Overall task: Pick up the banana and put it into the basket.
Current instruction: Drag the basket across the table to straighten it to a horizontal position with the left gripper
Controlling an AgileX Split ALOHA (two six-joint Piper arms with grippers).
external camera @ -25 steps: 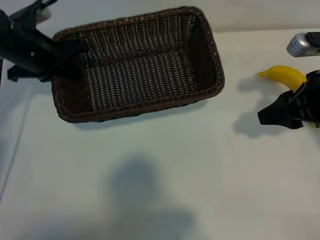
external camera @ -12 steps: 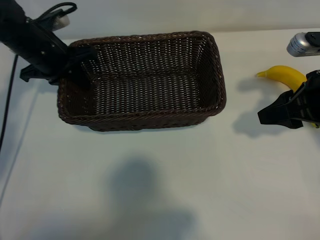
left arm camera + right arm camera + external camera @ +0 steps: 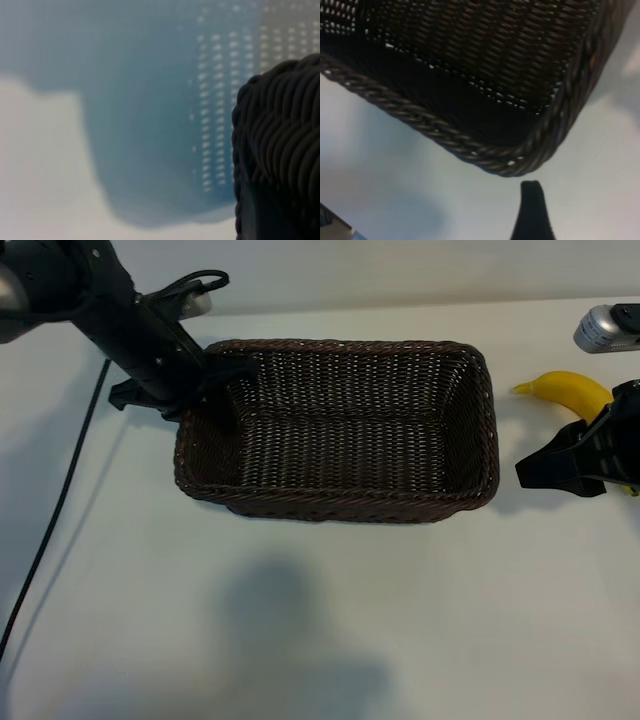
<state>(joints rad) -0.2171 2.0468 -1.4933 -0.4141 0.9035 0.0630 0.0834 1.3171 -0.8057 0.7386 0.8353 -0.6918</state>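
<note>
Basket: the dark brown wicker basket (image 3: 340, 430) is held just above the white table (image 3: 330, 610), its long sides running across the exterior view, its inside bare.
Left gripper: the left gripper (image 3: 205, 380) is at the basket's left end, its fingers closed on the short rim there, one finger reaching inside the wall. In the left wrist view the braided rim (image 3: 280, 145) fills one side of the picture, very close to the camera.
Left arm: it comes in from the upper left corner of the exterior view, with a black cable (image 3: 55, 510) trailing down over the table.
Banana: the yellow banana (image 3: 565, 390) lies on the table to the right of the basket, outside it and apart from its right end, stem tip pointing towards the basket.
Right gripper: the right gripper (image 3: 545, 465) hangs just in front of the banana, hiding its far end; the fingers stand apart and appear to hold nothing. The right wrist view shows a basket corner (image 3: 520, 160) and one dark fingertip (image 3: 532, 210) near it.
Other: the grey object (image 3: 605, 330) at the right edge is the right gripper's wrist camera.
</note>
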